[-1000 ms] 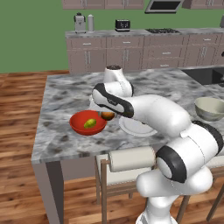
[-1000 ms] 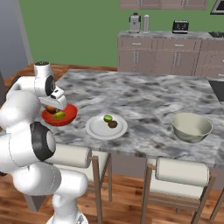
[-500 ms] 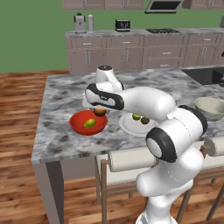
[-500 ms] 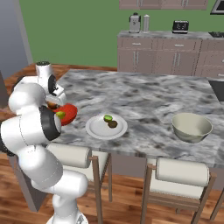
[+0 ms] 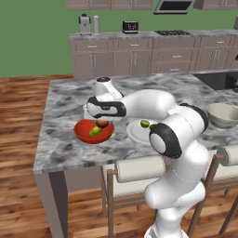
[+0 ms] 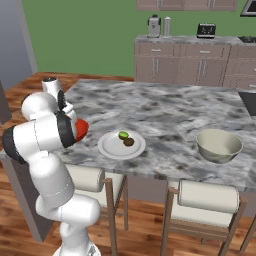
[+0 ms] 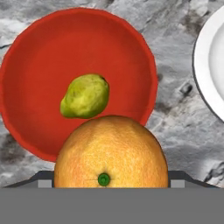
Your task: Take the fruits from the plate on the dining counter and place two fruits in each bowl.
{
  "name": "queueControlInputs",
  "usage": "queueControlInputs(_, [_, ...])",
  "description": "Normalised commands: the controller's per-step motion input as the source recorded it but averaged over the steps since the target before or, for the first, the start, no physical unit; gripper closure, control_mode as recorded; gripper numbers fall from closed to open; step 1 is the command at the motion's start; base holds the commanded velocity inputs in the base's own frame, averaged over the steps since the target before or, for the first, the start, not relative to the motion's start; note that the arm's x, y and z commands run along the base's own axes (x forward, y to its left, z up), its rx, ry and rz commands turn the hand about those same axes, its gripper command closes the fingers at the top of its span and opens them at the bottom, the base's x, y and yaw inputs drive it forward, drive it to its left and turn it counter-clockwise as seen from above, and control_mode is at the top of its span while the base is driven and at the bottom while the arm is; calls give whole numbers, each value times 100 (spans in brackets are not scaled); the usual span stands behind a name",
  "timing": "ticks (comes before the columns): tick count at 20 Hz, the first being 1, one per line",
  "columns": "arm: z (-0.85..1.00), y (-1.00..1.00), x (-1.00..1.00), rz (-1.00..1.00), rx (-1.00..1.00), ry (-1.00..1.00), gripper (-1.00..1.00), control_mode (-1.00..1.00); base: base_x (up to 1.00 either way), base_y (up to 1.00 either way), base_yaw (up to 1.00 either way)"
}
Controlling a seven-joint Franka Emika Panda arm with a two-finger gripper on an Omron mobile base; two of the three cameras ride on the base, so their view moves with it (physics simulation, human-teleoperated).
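The orange (image 7: 111, 151), gripped in the gripper (image 5: 103, 122), has been swung over the red bowl (image 7: 39, 48) where the pear (image 7: 85, 96) lies, so its release is judged next.

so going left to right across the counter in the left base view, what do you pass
red bowl with the pear in it → white plate holding the lime → beige bowl

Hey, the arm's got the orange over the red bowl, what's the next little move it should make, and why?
Probably lower slightly and open the gripper to release the orange. The hand view shows the orange held close, above the near edge of the red bowl, where the pear already lies. The lime and kiwi remain on the plate.
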Motion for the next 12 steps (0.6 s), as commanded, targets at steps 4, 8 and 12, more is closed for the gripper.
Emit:
queueControlInputs(4, [-4, 0, 31, 0, 0, -1, 100, -100, 0, 0, 0])
queueControlInputs(8, [-10, 1, 41, 0, 0, 0, 100, -100, 0, 0, 0])
queueControlInputs(12, [-39, 12, 33, 0, 0, 0, 100, -100, 0, 0, 0])
